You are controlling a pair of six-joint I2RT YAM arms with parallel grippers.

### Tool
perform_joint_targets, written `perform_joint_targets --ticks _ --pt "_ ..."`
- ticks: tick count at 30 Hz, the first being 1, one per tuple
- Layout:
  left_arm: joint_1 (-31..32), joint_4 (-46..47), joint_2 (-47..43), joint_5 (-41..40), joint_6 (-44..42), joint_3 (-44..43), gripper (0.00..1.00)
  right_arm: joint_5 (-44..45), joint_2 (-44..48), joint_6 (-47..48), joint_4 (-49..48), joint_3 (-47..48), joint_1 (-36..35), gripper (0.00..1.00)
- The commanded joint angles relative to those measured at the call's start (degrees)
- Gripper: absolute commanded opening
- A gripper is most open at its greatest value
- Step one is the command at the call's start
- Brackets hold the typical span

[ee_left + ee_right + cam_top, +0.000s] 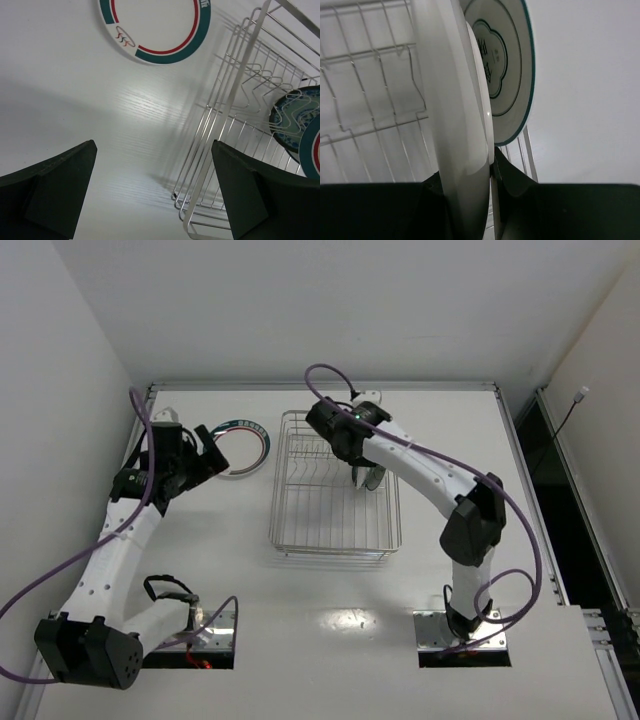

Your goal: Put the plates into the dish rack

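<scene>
Holding white plate (455,100) on edge to fit the prongs (415,85), right gripper (363,478) sits 3 o'clock in dish rack (330,510); left gripper (154,150) wide, empty.

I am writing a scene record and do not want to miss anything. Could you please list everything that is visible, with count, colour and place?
round white plate with dark green rim band and thin red ring: one; white, green, red; flat on the table, left of the rack
small round teal patterned plate: one; teal; on edge in the rack
plain-looking round white plate: one; white, seen edge-on; in the rack next to the teal plate
silver wire dish rack: one; silver; middle of the table
flat white table: one; white; under everything
left gripper: one; black; open and empty, above the table near the flat plate
right gripper: one; black; shut on the edge-on white plate
</scene>
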State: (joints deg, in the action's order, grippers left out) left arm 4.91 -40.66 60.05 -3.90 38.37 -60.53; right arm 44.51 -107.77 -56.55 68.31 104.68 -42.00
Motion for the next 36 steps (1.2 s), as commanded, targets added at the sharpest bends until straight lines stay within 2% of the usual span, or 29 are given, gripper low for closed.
perform_joint_targets --ticks 1,5,11,19,24,27,31,32,35,36 --pt "0.4 -0.6 -0.3 -3.4 -1.7 0.8 0.99 7.1 -0.4 -1.4 4.1 5.2 -0.6 0.0" --pt "0.4 -0.6 -0.3 -5.3 -2.2 2.1 0.99 7.1 -1.1 0.9 1.7 3.3 -0.6 0.0" --pt "0.4 -0.6 0.2 -5.9 -2.8 2.6 0.99 2.4 1.0 7.2 -10.5 -4.8 0.6 0.0" --pt "0.4 -0.6 0.9 -7.5 -2.8 2.1 0.99 -0.7 -0.3 11.7 -17.2 -9.2 3.1 0.0" --pt "0.4 -0.6 1.9 -7.5 -2.8 2.7 0.99 -5.1 0.7 12.3 -20.4 -13.7 4.9 0.1" --pt "-0.3 0.6 1.9 -6.4 -1.6 4.0 0.99 -6.6 3.3 12.8 -21.7 -14.9 5.4 0.19" --pt "-3.6 4.5 3.0 -2.0 0.9 7.7 0.99 -8.1 6.0 12.8 -18.9 -12.5 6.0 0.43" --pt "-4.2 5.3 3.1 -0.9 1.5 9.2 0.99 -8.1 6.6 12.3 -18.0 -11.7 6.0 0.54" --pt "-6.4 9.6 4.4 2.2 4.1 12.4 0.99 -6.8 10.4 11.7 -14.6 -8.6 6.0 0.7" --pt "-6.4 12.3 4.4 3.2 5.3 13.2 0.99 -7.3 11.5 11.7 -13.9 -6.8 6.0 0.72"
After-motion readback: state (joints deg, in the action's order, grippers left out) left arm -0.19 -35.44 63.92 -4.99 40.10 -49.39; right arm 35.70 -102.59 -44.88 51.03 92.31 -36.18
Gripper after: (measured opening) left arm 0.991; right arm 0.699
